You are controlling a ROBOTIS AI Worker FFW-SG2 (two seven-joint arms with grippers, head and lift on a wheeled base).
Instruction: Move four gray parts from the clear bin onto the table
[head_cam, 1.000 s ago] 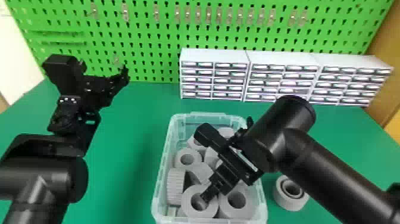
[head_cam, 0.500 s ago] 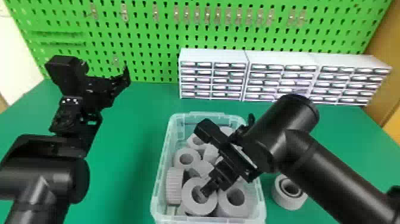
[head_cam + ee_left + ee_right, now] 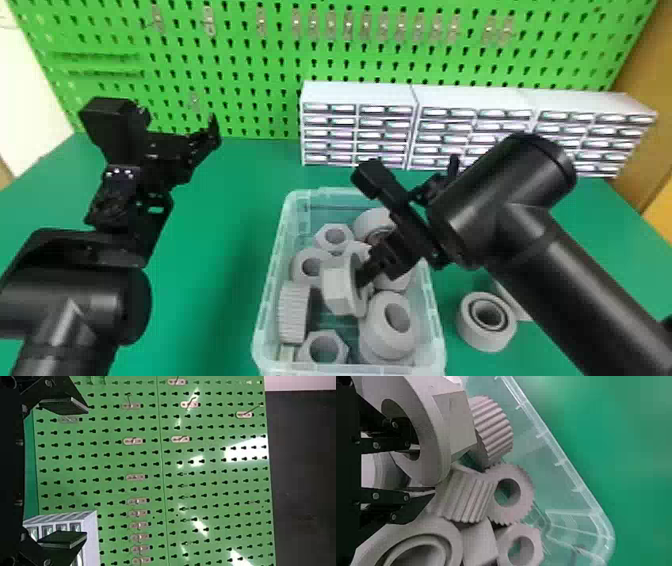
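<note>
Here's the right end effector (image 3: pixel 425 470), closed on the rim of a gray part (image 3: pixel 342 290), one finger in its hole, tilted over the pile in the bin (image 3: pixel 274 270); looks like the pick's in hand, and next it wants lifting clear and setting on the surface (image 3: pixel 215 280), near the bearing (image 3: pixel 469 322). Farther off, the left end effector (image 3: pixel 85 473) hangs wide open, empty, and there's no readable writing, even on the drawers (image 3: pixel 357 93) behind.

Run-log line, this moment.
right tool: gripping gray flanged hexagonal part, one finger in bore, over others in clear plastic bin | left tool: open, empty | green table, right of bin: gray ring, second gray part partly hidden
</note>
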